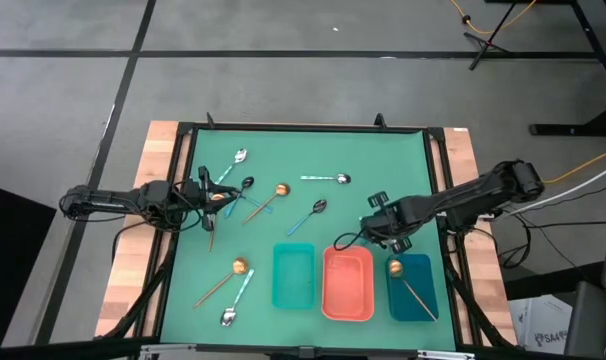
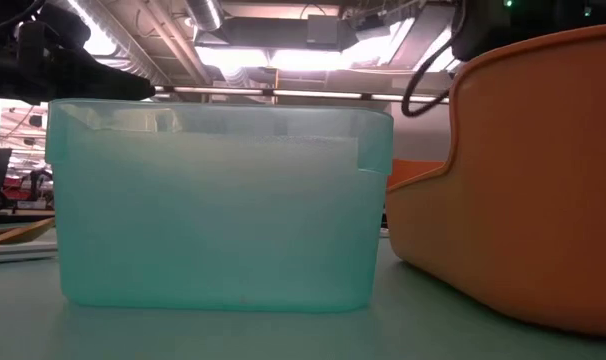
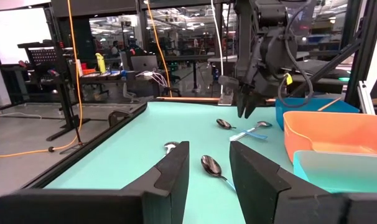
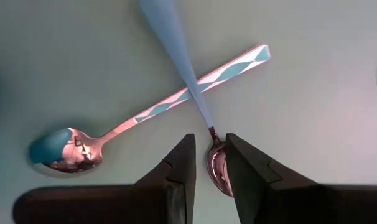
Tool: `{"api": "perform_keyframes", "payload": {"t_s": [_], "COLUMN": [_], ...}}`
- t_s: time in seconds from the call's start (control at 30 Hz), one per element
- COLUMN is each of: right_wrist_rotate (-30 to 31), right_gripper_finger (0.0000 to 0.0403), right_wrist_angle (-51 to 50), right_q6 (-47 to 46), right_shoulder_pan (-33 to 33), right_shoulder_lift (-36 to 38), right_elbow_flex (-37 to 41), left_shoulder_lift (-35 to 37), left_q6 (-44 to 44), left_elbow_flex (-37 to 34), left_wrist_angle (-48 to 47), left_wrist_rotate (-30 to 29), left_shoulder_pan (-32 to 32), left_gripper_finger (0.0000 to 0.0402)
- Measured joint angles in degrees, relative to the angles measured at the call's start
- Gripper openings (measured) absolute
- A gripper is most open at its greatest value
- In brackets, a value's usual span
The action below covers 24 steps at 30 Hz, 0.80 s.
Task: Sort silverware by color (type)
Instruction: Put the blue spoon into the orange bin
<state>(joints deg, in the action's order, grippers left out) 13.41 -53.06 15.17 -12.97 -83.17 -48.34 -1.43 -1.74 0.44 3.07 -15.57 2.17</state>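
Spoons lie spread on the green mat: silver ones point(image 1: 240, 157) point(image 1: 341, 179) point(image 1: 228, 317), dark ones point(image 1: 246, 183) point(image 1: 319, 207) and gold ones point(image 1: 281, 189) point(image 1: 239, 266). Another gold spoon point(image 1: 395, 268) lies in the dark blue tray point(image 1: 431, 290). My right gripper point(image 1: 378, 228) points steeply down, just beyond the far ends of the coral and dark blue trays. It is part open and empty above a dark spoon with a bluish handle point(image 4: 170, 50). A silver spoon point(image 4: 70, 149) lies on the mat below. My left gripper point(image 3: 208, 149) waits open and level at the mat's left side. My right gripper has the dark spoon's bowl point(image 4: 216, 168) below its two fingers, on the mat. The fingers come from above, pointing steeply down. The handle lies down at the mat and crosses above the silver spoon's handle in the right wrist view.
The teal tray point(image 1: 276, 275), coral tray point(image 1: 348, 250) and dark blue tray stand side by side along the near edge. The low view is filled by the teal tray point(image 2: 218, 200) and the coral tray point(image 2: 543, 170). A raised black frame point(image 1: 303, 128) borders the mat.
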Motion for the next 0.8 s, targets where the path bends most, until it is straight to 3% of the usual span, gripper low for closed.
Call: {"api": "perform_keyframes", "payload": {"t_s": [0.37,0.6,0.8], "right_wrist_rotate": [-0.63,-5.47,-5.56], "right_gripper_finger": [0.0076,0.0076,0.0076], "right_wrist_angle": [0.56,2.76,2.62], "right_q6": [3.29,8.37,10.36], "right_shoulder_pan": [4.08,8.36,9.01], "right_shoulder_lift": [-3.89,-4.21,-4.23], "right_elbow_flex": [0.02,0.02,0.02], "left_shoulder_lift": [0.02,0.00,0.00], "left_q6": [0.00,0.00,0.00], "left_elbow_flex": [-0.01,-0.01,0.00], "left_wrist_angle": [0.00,-0.01,0.00], "left_wrist_rotate": [0.00,-0.01,0.00], "left_shoulder_pan": [0.00,-0.01,-0.02], "left_gripper_finger": [0.0110,0.0110,0.0110]}}
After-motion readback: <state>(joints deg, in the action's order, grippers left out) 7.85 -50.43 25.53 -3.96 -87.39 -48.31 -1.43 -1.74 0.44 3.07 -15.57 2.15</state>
